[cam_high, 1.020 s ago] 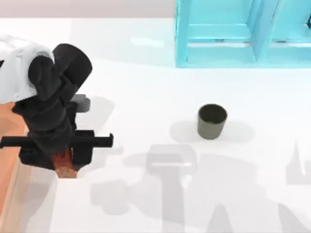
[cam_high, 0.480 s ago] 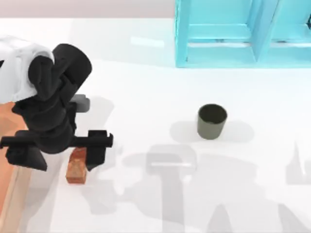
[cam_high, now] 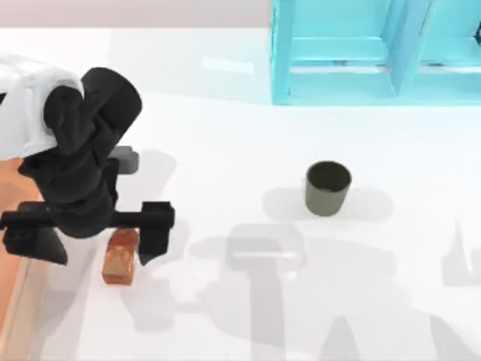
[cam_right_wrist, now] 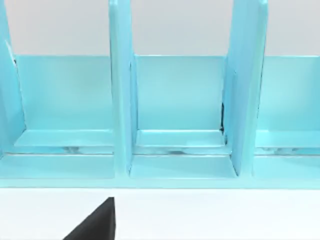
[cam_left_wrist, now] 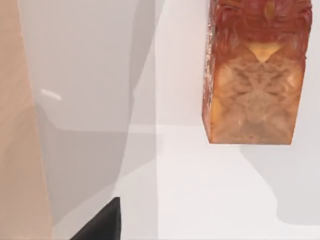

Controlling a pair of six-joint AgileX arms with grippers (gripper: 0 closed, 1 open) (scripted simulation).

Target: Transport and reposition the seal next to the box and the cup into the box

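The left end effector (cam_high: 96, 242) hangs over the left part of the bench (cam_high: 248, 316) with its two fingers spread wide and nothing held between them. One finger (cam_high: 154, 232) is just beside the seal (cam_high: 121, 256), at about 1 o'clock from it; the other finger is over the edge of the box (cam_high: 10, 226). The seal stands on the white bench, free of the fingers, close to the box rim on its 3 o'clock side. In the left wrist view the seal (cam_left_wrist: 255, 75) shows a mottled reddish-brown face, and the tan box rim (cam_left_wrist: 20, 125) runs along one edge.

The bench is plain white with soft grey shadows of the arms. The cup (cam_high: 328, 188) stands upright well apart from the seal, at about 2 o'clock from it; its inside is dark. A cyan shelf unit (cam_high: 376, 53) stands at the far edge, at 12 o'clock from the cup. The right wrist view faces its compartments (cam_right_wrist: 175, 100).

The box is cut off by the picture edge and partly covered by the arm, so I cannot tell what lies inside it.
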